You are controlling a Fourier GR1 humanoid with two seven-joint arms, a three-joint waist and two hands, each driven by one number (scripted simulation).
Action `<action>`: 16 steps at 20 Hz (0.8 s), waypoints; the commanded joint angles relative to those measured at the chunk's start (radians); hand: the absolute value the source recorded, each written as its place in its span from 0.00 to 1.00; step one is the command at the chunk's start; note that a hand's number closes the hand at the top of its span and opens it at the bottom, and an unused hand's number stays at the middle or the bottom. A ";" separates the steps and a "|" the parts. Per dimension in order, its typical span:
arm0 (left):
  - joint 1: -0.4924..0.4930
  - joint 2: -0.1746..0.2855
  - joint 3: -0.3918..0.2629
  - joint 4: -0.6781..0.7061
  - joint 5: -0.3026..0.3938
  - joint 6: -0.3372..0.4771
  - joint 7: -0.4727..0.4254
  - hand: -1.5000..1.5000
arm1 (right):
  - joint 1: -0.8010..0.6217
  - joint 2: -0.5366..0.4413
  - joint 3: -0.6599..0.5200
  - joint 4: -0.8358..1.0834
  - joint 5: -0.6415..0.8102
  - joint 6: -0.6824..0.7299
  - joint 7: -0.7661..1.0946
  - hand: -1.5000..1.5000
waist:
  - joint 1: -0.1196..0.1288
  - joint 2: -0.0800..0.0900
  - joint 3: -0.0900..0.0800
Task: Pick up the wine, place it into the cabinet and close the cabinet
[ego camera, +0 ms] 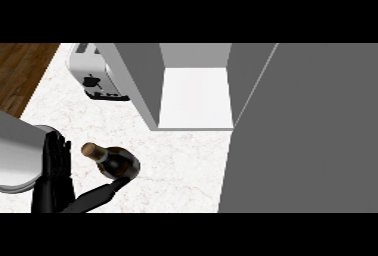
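Observation:
A dark wine bottle (118, 163) with a cork (92, 149) stands on the white marble counter (184, 155), in front of the cabinet and a little to its left. My left hand (56, 165) is just left of the bottle. Its fingers are straight and point away from me, and its thumb (100, 194) stretches out to the bottle's near side. Nothing is in that hand. The grey cabinet (140, 75) stands open, showing a bare white shelf (196, 95). Its open door (303, 130) fills the right side of the view. My right hand does not show.
A silver toaster (96, 72) sits on the counter at the back left, beside the cabinet's left wall. A brown wooden floor (22, 70) lies beyond the counter's left edge. A grey object with a rounded metal rim stands at the left edge of the view.

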 commanded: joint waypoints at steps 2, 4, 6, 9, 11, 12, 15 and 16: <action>0.010 -0.027 0.021 0.074 0.017 -0.022 -0.070 0.00 | 0.023 0.021 0.012 -0.097 -0.106 0.000 0.052 0.00 | 0.001 0.000 0.001; -0.011 -0.013 0.079 0.140 0.075 -0.078 -0.110 0.00 | 0.047 0.033 0.011 -0.086 -0.094 0.014 0.014 0.00 | 0.000 0.000 0.001; -0.012 -0.015 0.096 0.211 0.083 -0.105 -0.170 0.00 | 0.012 0.009 0.017 -0.142 -0.100 -0.022 0.108 0.00 | 0.000 0.001 0.000; -0.023 -0.033 0.113 0.282 0.105 -0.141 -0.224 0.00 | 0.032 -0.001 -0.041 -0.057 -0.134 0.045 0.027 0.00 | -0.001 0.001 0.001; -0.015 0.023 0.159 0.291 0.134 -0.202 -0.248 0.00 | -0.026 0.034 0.057 -0.162 -0.074 -0.057 0.150 0.00 | 0.002 0.000 0.000; -0.036 0.019 0.152 0.284 0.124 -0.193 -0.187 0.00 | -0.037 0.023 -0.015 -0.037 -0.097 0.004 0.042 0.00 | 0.003 0.001 0.001; -0.066 -0.002 0.151 0.403 0.112 -0.231 -0.304 0.00 | -0.043 0.028 0.016 -0.069 -0.070 -0.005 0.068 0.00 | 0.001 0.001 0.000; -0.093 0.014 0.164 0.412 0.110 -0.235 -0.282 0.00 | 0.043 0.062 0.039 -0.072 -0.056 0.018 0.024 0.00 | -0.002 0.001 0.001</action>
